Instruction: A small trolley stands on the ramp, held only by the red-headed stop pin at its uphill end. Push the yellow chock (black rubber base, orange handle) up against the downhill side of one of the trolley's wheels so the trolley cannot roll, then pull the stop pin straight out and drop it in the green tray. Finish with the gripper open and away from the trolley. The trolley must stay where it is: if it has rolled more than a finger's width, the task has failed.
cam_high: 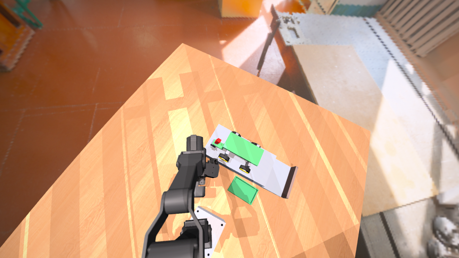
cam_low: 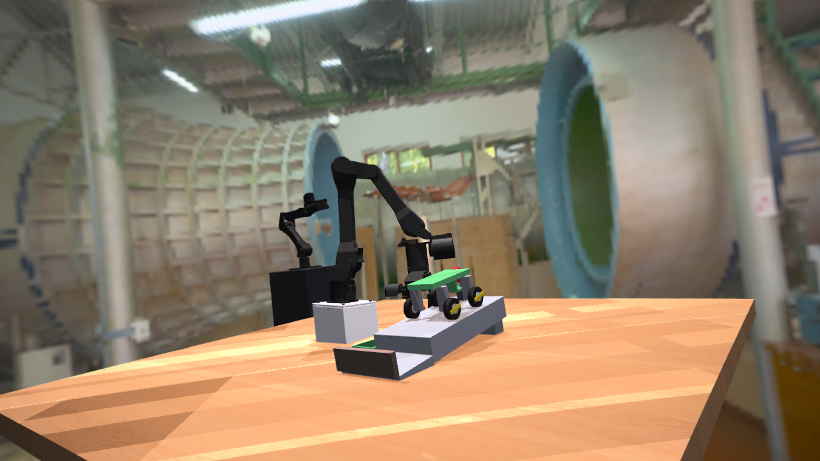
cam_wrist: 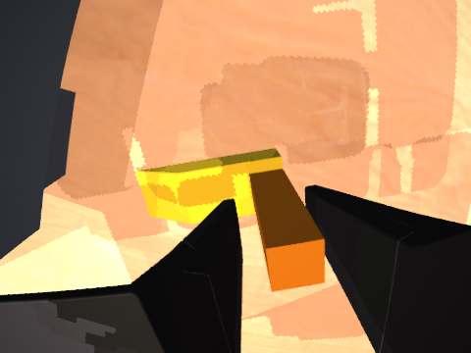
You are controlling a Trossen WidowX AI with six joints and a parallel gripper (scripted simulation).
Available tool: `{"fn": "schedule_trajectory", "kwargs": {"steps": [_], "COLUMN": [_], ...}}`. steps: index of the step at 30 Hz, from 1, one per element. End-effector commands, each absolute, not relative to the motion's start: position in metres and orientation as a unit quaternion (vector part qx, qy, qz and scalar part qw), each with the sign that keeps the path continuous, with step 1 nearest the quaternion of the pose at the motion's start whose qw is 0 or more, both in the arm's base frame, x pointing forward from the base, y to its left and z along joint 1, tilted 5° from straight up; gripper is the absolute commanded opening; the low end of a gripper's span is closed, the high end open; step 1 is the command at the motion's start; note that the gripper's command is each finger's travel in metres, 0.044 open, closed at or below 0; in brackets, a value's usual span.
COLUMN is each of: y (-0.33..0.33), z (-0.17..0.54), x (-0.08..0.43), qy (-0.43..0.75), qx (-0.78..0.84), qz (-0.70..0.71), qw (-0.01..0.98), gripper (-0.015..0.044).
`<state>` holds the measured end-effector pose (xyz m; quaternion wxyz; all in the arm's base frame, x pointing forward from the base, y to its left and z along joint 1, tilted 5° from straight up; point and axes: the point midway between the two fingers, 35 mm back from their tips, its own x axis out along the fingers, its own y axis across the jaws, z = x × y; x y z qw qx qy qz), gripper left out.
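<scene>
The yellow chock point(cam_wrist: 196, 198) lies on the table in the wrist view, its orange handle point(cam_wrist: 297, 265) pointing up between the fingers. My gripper point(cam_wrist: 270, 203) point(cam_high: 205, 180) is partly open around the handle. The right finger is close against the handle, and a gap shows at the left finger. The chock's black base is hidden. The trolley point(cam_high: 244, 149) point(cam_low: 438, 279) stands on the ramp point(cam_high: 272, 173) point(cam_low: 401, 328), with the red-headed stop pin point(cam_high: 217, 141) point(cam_low: 457, 268) upright at its uphill end. The green tray point(cam_high: 244, 190) point(cam_low: 365, 344) holds nothing visible.
A dark end board point(cam_high: 289, 182) point(cam_low: 365, 362) closes the ramp's low end. The ramp's dark side point(cam_wrist: 22, 108) stands left of the chock in the wrist view. The white arm base point(cam_low: 345, 322) stands behind the ramp's low end in the exterior view.
</scene>
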<state>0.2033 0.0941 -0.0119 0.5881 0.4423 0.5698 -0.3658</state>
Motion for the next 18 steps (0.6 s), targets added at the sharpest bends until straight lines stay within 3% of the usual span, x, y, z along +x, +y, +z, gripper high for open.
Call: {"fn": "schedule_trajectory", "kwargs": {"steps": [1, 8, 18], "y": [0.094, 0.094, 0.091], "z": [-0.011, -0.011, 0.020], "x": [0.204, 0.204, 0.198], "qy": [0.570, 0.569, 0.569], "qx": [0.443, 0.443, 0.441], "qz": [-0.365, -0.366, -0.369], "qw": [0.588, 0.588, 0.588], "gripper": [0.0052, 0.0000, 0.0000]}}
